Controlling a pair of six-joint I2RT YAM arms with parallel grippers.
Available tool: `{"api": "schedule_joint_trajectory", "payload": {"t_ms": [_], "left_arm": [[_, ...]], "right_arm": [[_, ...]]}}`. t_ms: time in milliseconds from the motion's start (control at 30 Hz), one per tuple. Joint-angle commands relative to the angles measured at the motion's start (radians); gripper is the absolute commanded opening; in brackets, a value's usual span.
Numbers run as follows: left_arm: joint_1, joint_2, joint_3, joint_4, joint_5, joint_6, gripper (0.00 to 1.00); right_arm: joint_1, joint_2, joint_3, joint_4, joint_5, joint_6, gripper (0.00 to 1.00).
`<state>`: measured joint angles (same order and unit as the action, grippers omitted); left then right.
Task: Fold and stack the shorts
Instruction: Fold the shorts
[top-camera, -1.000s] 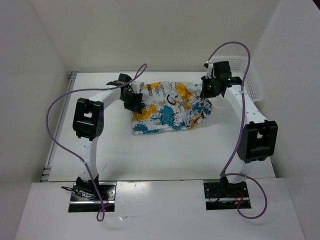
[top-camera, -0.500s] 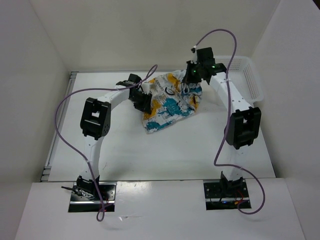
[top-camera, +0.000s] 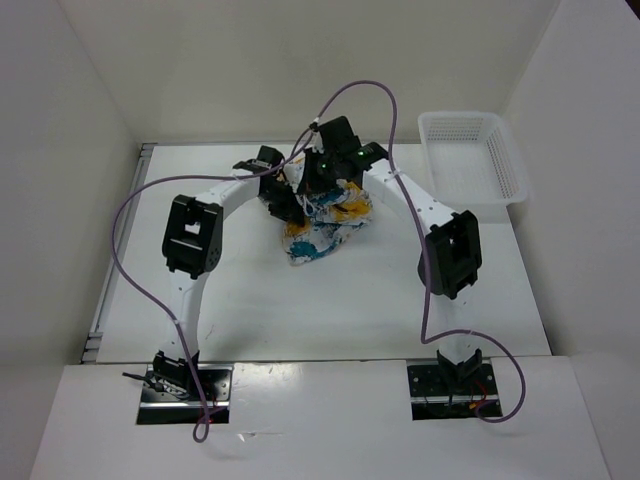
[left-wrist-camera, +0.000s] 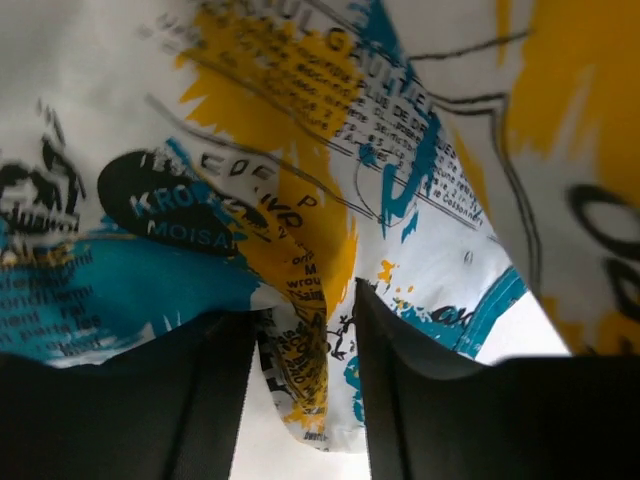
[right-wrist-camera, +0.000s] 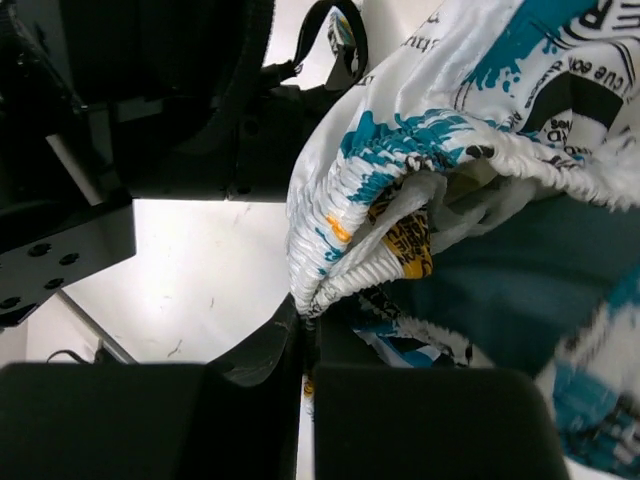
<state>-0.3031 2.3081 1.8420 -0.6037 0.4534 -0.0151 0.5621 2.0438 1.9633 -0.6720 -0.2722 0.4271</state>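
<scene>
Wide white table (top-camera: 350, 300), and the white basket (top-camera: 512, 175) sits off at the far right corner, well apart from the action. The shorts (top-camera: 312, 240) lie bunched at the table's middle, one side lifted off the surface. Both arms meet over them (tight quarters up there!). The right claw (right-wrist-camera: 305, 332) is all but pressed together on the ribbed elastic edge and holds it up just beside the left claw (left-wrist-camera: 305, 330), which stands half open around a hanging fold of the same cloth. My read: this is a fold in half, one edge brought across to meet the other, with the left claw open and not gripping its side. Lettering on the print: "KRO" and "MOISA" on a black patch, the rest too small or blurred to read.
</scene>
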Motion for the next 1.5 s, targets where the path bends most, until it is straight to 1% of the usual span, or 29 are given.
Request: {"api": "schedule_joint_trajectory", "payload": {"t_ms": [0,133,200,300,333,367,467,533,600,667,700,800,833,867,933,967,1033,1067,1100,1133,1167,1200,1233,1300,1333,1367,1400,1433,1467], "left_arm": [[0.035,0.039,-0.033,-0.010,-0.082,0.015,0.53],[0.090,-0.021,-0.079,-0.010,-0.091,0.015,0.63],[0.116,-0.058,-0.092,-0.030,-0.102,0.015,0.67],[0.148,-0.111,-0.092,-0.065,-0.102,0.015,0.78],[0.148,-0.137,-0.092,-0.086,-0.093,0.015,0.84],[0.172,-0.148,-0.078,-0.097,-0.093,0.015,0.86],[0.191,-0.179,-0.078,-0.116,-0.123,0.015,0.89],[0.205,-0.164,-0.090,-0.101,-0.169,0.015,0.89],[0.205,-0.129,-0.076,-0.110,-0.170,0.015,0.89],[0.205,-0.072,-0.057,-0.110,-0.134,0.015,0.89],[0.205,-0.050,-0.025,-0.110,-0.134,0.015,0.89],[0.185,0.033,0.035,-0.119,-0.144,0.015,0.70],[0.185,0.063,0.068,-0.119,-0.144,0.015,0.64],[0.185,0.074,0.080,-0.128,-0.144,0.015,0.58],[0.176,0.094,0.091,-0.128,-0.144,0.015,0.56],[0.176,0.094,0.091,-0.128,-0.153,0.015,0.56],[0.176,0.094,0.091,-0.128,-0.153,0.015,0.56],[0.176,0.094,0.091,-0.128,-0.153,0.015,0.58],[0.176,0.094,0.082,-0.119,-0.163,0.015,0.58],[0.176,0.094,0.082,-0.119,-0.163,0.015,0.61],[0.185,0.094,0.082,-0.119,-0.173,0.015,0.62],[0.194,0.085,0.082,-0.119,-0.173,0.015,0.64],[0.194,0.085,0.082,-0.119,-0.183,0.015,0.68],[0.219,0.054,0.092,-0.119,-0.199,0.015,0.73],[0.228,0.039,0.092,-0.119,-0.211,0.015,0.75],[0.246,0.001,0.092,-0.119,-0.211,0.015,0.77],[0.246,-0.021,0.092,-0.119,-0.211,0.015,0.78],[0.260,-0.073,0.083,-0.119,-0.211,0.015,0.79],[0.260,-0.100,0.083,-0.110,-0.211,0.015,0.79]], "right_arm": [[0.039,0.047,0.032,0.060,-0.044,0.042,0.00],[0.039,0.075,0.032,0.080,0.033,0.033,0.00],[0.039,0.084,0.023,0.089,0.033,0.033,0.00],[0.039,0.093,0.023,0.089,0.067,0.033,0.00],[0.048,0.093,0.023,0.089,0.088,0.033,0.00],[0.048,0.093,0.023,0.089,0.088,0.033,0.00],[0.048,0.104,0.023,0.100,0.100,0.022,0.00],[0.048,0.116,0.045,0.100,0.100,0.013,0.00],[0.059,0.127,0.074,0.110,0.100,0.001,0.00],[0.081,0.139,0.094,0.111,0.111,0.001,0.00],[0.081,0.153,0.104,0.111,0.111,0.001,0.00],[0.104,0.176,0.105,0.111,0.120,0.001,0.00],[0.116,0.185,0.105,0.120,0.120,0.001,0.05],[0.128,0.185,0.105,0.120,0.120,-0.008,0.07],[0.140,0.196,0.095,0.132,0.120,-0.033,0.13],[0.153,0.205,0.095,0.146,0.108,-0.045,0.30],[0.162,0.205,0.111,0.176,0.047,-0.083,0.43],[0.162,0.205,0.121,0.198,0.013,-0.100,0.56],[0.182,0.205,0.135,0.207,-0.022,-0.153,0.65],[0.191,0.205,0.175,0.207,-0.092,-0.192,0.69],[0.215,0.191,0.195,0.218,-0.117,-0.235,0.72],[0.226,0.182,0.216,0.218,-0.139,-0.279,0.72],[0.226,0.156,0.244,0.209,-0.153,-0.341,0.72],[0.236,0.122,0.235,0.198,-0.162,-0.352,0.70],[0.236,0.072,0.214,0.198,-0.113,-0.388,0.68],[0.236,0.041,0.183,0.198,-0.082,-0.407,0.62],[0.236,0.009,0.101,0.198,-0.044,-0.424,0.59],[0.236,-0.025,0.050,0.198,0.037,-0.467,0.55],[0.236,-0.090,-0.004,0.215,0.077,-0.496,0.52]]}}
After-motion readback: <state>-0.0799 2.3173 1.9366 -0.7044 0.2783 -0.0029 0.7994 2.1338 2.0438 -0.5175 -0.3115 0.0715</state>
